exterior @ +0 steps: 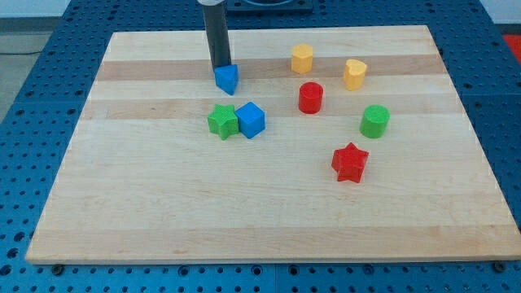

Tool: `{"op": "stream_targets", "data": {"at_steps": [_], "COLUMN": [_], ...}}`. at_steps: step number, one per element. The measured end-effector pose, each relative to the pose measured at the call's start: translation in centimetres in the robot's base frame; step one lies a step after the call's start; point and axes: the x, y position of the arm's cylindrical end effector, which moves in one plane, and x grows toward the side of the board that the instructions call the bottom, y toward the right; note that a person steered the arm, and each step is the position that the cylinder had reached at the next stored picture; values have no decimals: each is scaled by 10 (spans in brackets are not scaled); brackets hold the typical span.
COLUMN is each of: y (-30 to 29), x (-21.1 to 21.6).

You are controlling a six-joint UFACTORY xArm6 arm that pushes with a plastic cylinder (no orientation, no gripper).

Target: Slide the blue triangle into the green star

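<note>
- No hand is fitted, so no spread or pinch can be told; my tip (pixel 221 67) is set against the blue triangle (pixel 227 79) on its top-edge side, near the table (pixel 163 203) top edge.
- The green star (pixel 221 121) lies just below, touching the blue cube (pixel 251 120).
- A push judged off-centre could turn the triangle aside onto the cube.
</note>
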Motion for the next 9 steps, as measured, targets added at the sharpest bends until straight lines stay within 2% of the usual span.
{"op": "stream_targets", "data": {"at_steps": [2, 4, 8, 9], "y": [0, 28, 45, 69], "x": [34, 28, 28, 28]}}
